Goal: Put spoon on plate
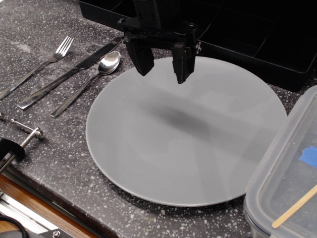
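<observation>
Above the far edge of the large, flat, round, matte grey plate (pixel 185 131) hangs the black two-fingered hand (pixel 162 74), its fingers spread apart and nothing between them: released and empty, its soft shadow falling on the middle of the plate.

The shiny silver metal spoon (pixel 85 84) lies on the dark speckled bench (pixel 64 163) to the left of the hand in this view, just off the plate's left rim. Its oval bowl sits nearest the hand, close to the left finger's tip as seen here, though the hand appears to be well above it and not touching. The long flat handle runs away from the bowl diagonally, down and to the left, towards the front edge of the bench. That slanted axis is what the coming grasp seems to turn on: the hand would need to shift left and descend, with its fingers set across the handle, not along it.

Beside the spoon, farther left and roughly parallel, lie a long silver table knife (pixel 69 74) and a four-tined silver fork (pixel 37 67); the knife is close to the spoon, so a grasp leaves little room on that side. The plate is bare, so the task looks not yet begun.
</observation>
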Robot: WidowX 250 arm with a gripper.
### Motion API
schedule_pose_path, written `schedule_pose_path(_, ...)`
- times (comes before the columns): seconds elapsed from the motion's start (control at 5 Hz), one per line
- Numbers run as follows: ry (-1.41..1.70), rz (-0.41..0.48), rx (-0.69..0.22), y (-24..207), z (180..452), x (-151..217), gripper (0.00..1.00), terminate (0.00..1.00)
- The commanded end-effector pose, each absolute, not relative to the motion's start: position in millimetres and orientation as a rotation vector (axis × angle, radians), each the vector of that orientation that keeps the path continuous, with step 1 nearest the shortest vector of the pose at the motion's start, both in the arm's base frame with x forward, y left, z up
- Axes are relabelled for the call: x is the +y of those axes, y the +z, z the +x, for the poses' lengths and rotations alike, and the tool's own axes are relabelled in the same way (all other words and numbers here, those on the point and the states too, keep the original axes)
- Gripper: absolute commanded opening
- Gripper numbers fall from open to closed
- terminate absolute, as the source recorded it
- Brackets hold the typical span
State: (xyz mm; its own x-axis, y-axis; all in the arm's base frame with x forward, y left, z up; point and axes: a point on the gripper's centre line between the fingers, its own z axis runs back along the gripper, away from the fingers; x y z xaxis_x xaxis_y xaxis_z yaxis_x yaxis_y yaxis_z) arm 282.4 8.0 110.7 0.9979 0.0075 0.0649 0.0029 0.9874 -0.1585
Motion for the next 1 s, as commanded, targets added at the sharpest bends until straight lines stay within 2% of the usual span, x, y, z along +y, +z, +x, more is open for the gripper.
schedule_pose_path(0.0, 0.002, -0.159, -0.065, 110.7, 282.4, 8.0, 1.0, 0.0)
schedule_pose_path(0.4, -0.124, -0.141, -0.122, 118.1, 279.6, 73.6, 1.0, 0.0)
schedule_pose_path(0.8, -0.2, -0.155, -0.077, 98.8, 280.8, 142.3, 1.0, 0.0)
